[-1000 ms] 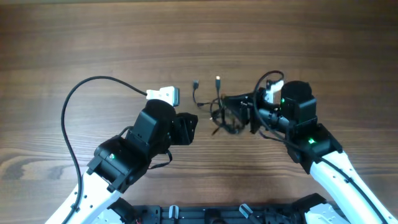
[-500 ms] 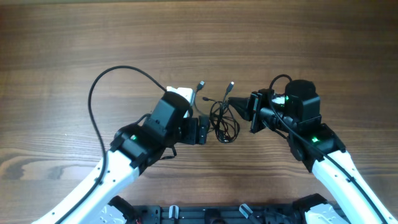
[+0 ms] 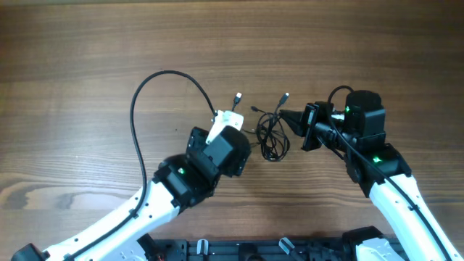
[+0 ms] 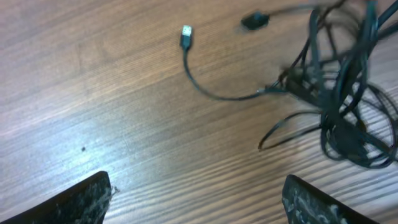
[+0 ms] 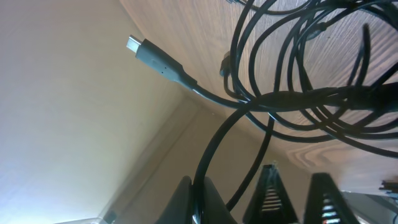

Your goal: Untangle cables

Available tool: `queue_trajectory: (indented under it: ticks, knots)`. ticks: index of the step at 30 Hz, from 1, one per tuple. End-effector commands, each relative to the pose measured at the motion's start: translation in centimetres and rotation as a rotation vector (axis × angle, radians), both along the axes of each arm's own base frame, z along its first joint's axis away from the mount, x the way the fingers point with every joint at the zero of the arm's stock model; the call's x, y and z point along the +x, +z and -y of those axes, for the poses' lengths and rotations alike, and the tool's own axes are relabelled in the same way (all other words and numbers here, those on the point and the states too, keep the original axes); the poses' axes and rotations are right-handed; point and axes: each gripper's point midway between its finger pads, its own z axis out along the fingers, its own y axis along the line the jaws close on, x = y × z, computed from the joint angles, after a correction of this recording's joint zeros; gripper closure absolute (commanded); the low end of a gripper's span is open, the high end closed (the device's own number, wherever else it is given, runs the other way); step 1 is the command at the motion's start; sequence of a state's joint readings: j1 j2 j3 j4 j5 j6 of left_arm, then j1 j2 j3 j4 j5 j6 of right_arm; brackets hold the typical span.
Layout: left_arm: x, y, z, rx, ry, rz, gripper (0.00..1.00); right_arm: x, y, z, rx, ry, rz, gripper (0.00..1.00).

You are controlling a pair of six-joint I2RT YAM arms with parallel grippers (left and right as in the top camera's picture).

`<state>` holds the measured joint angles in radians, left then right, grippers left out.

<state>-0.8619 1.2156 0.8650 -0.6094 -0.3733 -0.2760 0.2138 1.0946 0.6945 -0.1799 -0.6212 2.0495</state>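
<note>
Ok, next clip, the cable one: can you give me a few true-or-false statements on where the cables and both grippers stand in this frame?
1. The left gripper is open, with nothing between its fingers. True.
2. The cables lie separated in straight lines. False: they are bunched in one tangle of loops.
3. The right gripper is shut on a strand of the tangle. True.
4. The tangle lies at the left edge of the table. False: it lies near the middle, between the two grippers.
5. One plug lies on the wood, out to the side of the knot. True.
</note>
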Motion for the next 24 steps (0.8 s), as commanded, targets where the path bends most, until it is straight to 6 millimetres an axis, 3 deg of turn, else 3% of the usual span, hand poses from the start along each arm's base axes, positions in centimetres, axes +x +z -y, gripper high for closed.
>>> queue_trajectory:
  ticks: [1, 11, 19, 22, 24]
  knots:
    - [-0.4, -1.6, -0.1, 0.011, 0.019, 0.036, 0.10, 0.3, 1.0, 0.0, 0.024, 0.000, 0.011, 0.96]
    - [0.0, -3.3, 1.6, -0.089, 0.014, 0.095, 0.08, 0.3, 1.6, -0.3, 0.045, 0.017, 0.029, 0.96]
    - [1.0, -7.3, 3.5, -0.072, 0.002, 0.064, 0.07, 0.3, 1.6, -0.3, 0.046, 0.020, 0.031, 0.96]
    - [1.6, -7.9, 4.1, -0.081, 0.005, 0.071, 0.12, 0.3, 1.6, -0.3, 0.045, 0.021, 0.033, 0.96]
    - [2.5, -7.7, 4.4, -0.114, 0.028, 0.098, 0.25, 0.2, 1.7, -0.4, 0.049, 0.028, 0.032, 0.96]
